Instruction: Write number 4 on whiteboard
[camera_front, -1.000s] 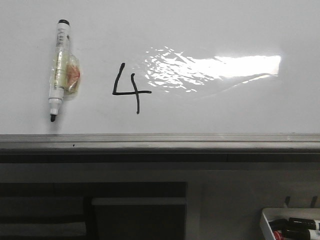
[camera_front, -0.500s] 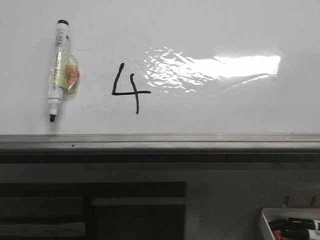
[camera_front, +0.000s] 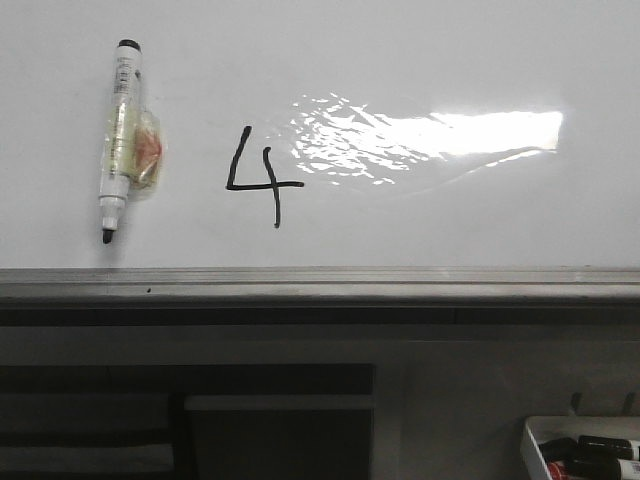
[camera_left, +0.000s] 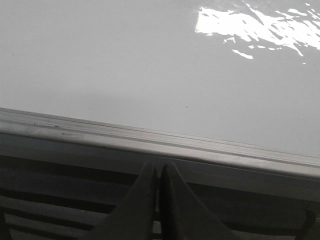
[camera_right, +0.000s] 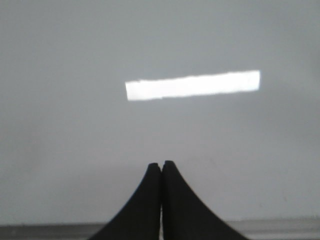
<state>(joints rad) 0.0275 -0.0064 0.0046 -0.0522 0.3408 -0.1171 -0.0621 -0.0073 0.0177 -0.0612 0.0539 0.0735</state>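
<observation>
1. One number 4 (camera_front: 262, 176) is on our list, drawn in black left of centre on the whiteboard (camera_front: 420, 60), in the front view. Its stem runs up and down and its crossbar runs level. It looks complete to us.
2. One black-capped marker (camera_front: 120, 140) lies on the board at the upper left of the frame, well apart from the digit. Its long axis is nearly vertical and its tip points down.
3. One left gripper (camera_left: 159, 172) shows at the bottom centre of its own view, tips pressed together and holding nothing, just in front of the grey rail (camera_left: 150, 145).
4. One right gripper (camera_right: 161, 167) shows at the bottom centre of its view, tips likewise together and empty, facing bare board.
5. We judge the writing done. Neither arm appears in the front view, so we cannot tell which is nearer the marker.
6. One white tray (camera_front: 535, 450) of spare markers sits at the lower right.
</observation>
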